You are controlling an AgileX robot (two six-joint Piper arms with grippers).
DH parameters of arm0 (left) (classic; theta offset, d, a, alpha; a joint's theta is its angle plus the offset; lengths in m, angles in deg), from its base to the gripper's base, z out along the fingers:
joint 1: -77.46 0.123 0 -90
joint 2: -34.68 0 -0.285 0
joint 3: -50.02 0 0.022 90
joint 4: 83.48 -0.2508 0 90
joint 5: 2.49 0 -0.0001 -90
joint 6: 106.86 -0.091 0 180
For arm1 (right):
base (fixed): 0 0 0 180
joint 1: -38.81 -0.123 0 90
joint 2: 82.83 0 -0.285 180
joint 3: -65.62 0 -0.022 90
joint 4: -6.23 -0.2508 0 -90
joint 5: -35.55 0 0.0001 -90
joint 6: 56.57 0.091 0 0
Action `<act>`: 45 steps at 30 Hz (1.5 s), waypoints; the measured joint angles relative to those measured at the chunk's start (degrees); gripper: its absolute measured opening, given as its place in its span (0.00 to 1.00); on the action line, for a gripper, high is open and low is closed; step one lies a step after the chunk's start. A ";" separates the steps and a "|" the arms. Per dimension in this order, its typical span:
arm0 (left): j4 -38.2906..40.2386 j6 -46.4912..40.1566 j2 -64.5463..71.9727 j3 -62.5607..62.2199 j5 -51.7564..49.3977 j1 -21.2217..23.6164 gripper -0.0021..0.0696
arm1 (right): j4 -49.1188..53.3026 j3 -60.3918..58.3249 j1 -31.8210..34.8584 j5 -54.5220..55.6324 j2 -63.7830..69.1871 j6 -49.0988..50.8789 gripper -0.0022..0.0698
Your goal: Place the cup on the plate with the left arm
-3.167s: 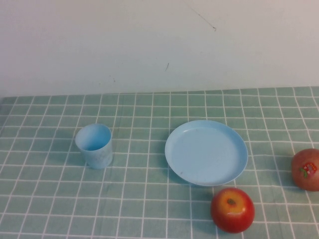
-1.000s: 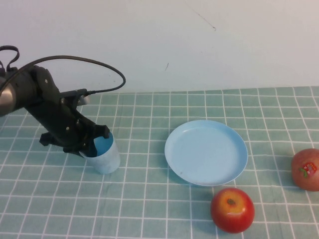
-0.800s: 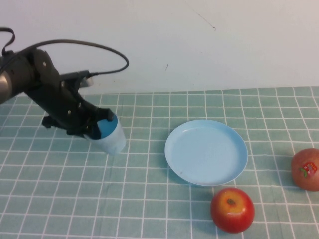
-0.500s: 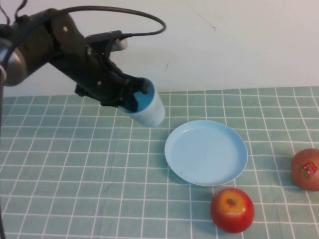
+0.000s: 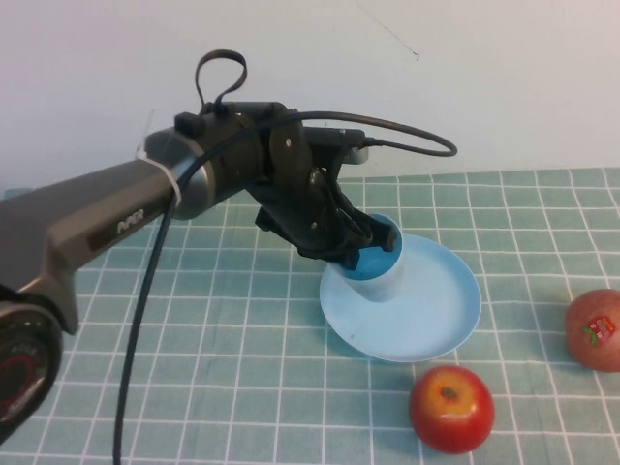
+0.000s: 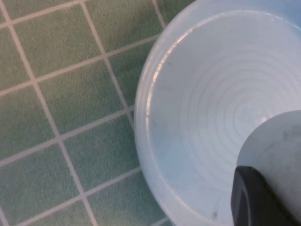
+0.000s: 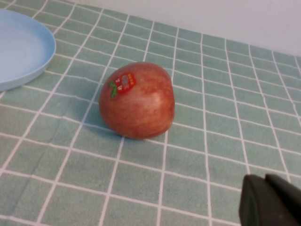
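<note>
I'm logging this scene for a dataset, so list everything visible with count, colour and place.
cup: one, light blue, held tilted over the plate's left part.
plate: one, light blue, centre-right of the table.
apples: two, red; one near the front edge below the plate, one with a sticker at the far right.
tablecloth: one, green with white grid, covering the table.
wall: white, behind the table.
left gripper: black, shut on the cup over the plate.
right gripper: dark, near the stickered apple, seen only in the right wrist view.
</note>
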 joint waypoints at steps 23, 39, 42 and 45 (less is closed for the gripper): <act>1.02 0.76 10.20 -13.75 -10.16 -0.45 0.37 | 0.00 0.00 0.00 0.00 0.00 0.00 0.03; -4.41 1.85 4.84 -43.57 -26.74 -0.23 0.05 | 0.00 0.00 0.00 0.00 0.00 0.00 0.03; -5.01 1.85 -0.16 -43.58 -27.29 -0.35 0.04 | 0.00 0.00 0.00 0.00 0.00 0.00 0.03; -5.79 1.33 -5.70 -42.27 -27.56 -0.58 0.03 | 0.00 0.00 0.00 0.00 0.00 0.00 0.03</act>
